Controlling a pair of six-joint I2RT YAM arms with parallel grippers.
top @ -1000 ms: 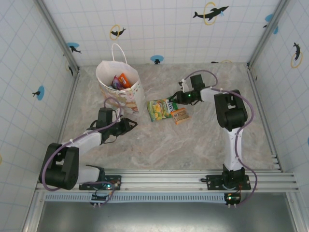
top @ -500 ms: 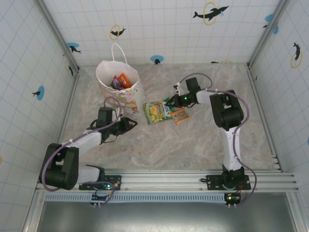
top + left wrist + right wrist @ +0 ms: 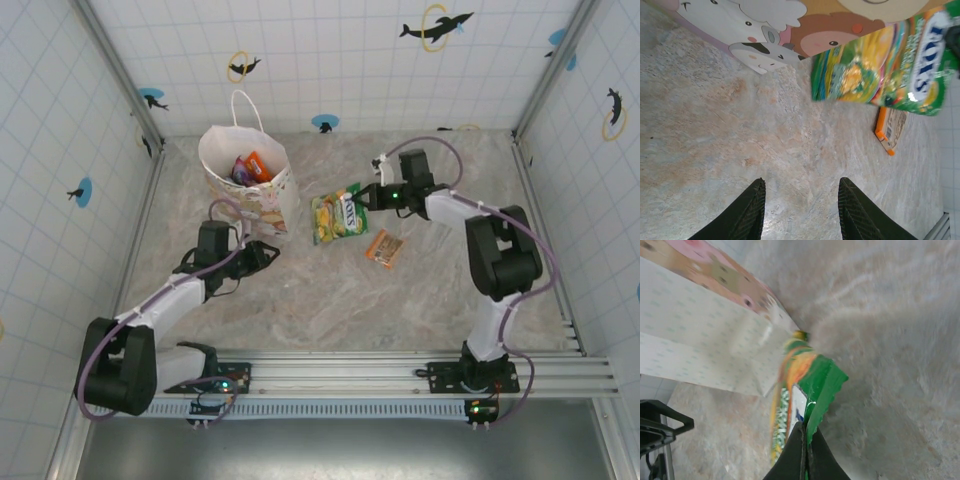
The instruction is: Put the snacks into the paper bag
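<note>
The pale, swirly stone-look table has a white paper bag with cartoon animals standing at the upper left. A small orange bar lies flat near the middle.

Blue-and-white brand lettering on the green packet (sideways, reads "FOX'S"), small print on the orange bar illegible

- Top camera looked down from above and behind the arms over the whole desk.
- Both wrist cameras sat low and close, sharing the green packet and paper bag.
</note>
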